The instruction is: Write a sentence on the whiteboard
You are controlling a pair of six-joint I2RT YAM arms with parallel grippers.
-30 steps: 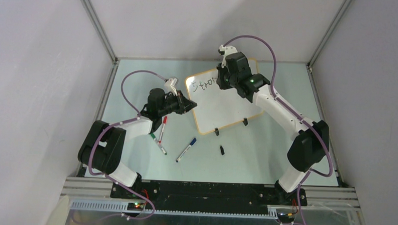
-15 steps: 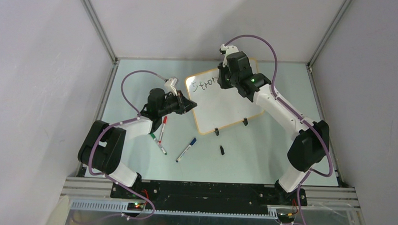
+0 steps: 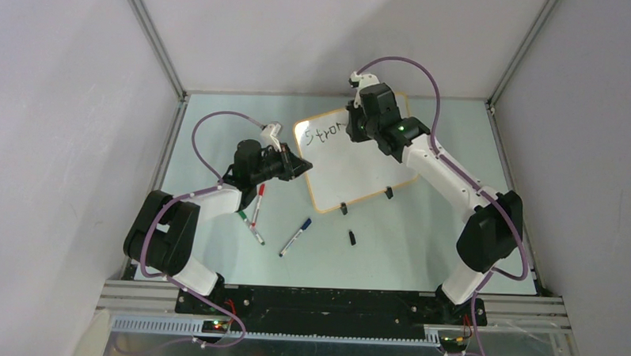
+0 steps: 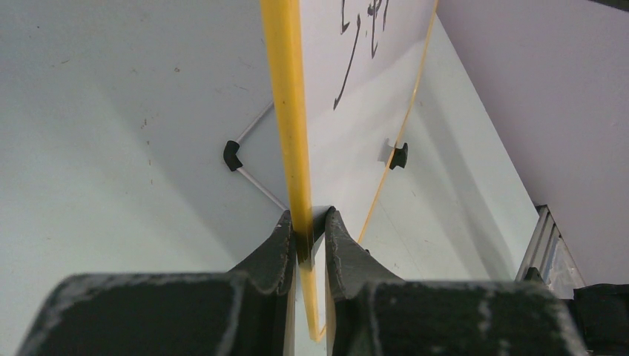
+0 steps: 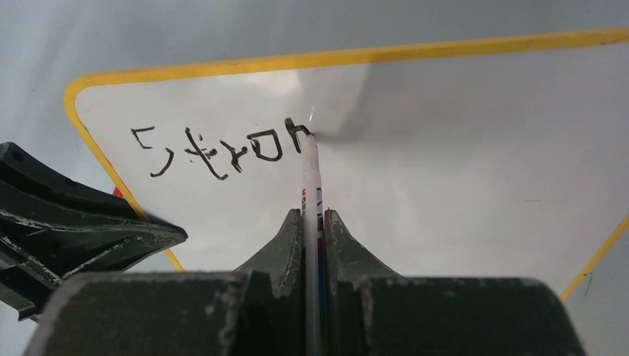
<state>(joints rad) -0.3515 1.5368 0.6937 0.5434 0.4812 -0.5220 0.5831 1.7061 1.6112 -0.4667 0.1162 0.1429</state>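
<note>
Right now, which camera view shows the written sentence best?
The right wrist view: the sentence is close and legible, "Stro" plus a started letter. The top view shows it small, partly behind the right gripper; the left wrist view, only a few slanted strokes.

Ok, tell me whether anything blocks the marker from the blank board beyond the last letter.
Nothing visible does. The marker touches the whiteboard with its tip at the end of the lettering; the surface beyond is bare. The left gripper pinches the rim, clear of the writing.
</note>
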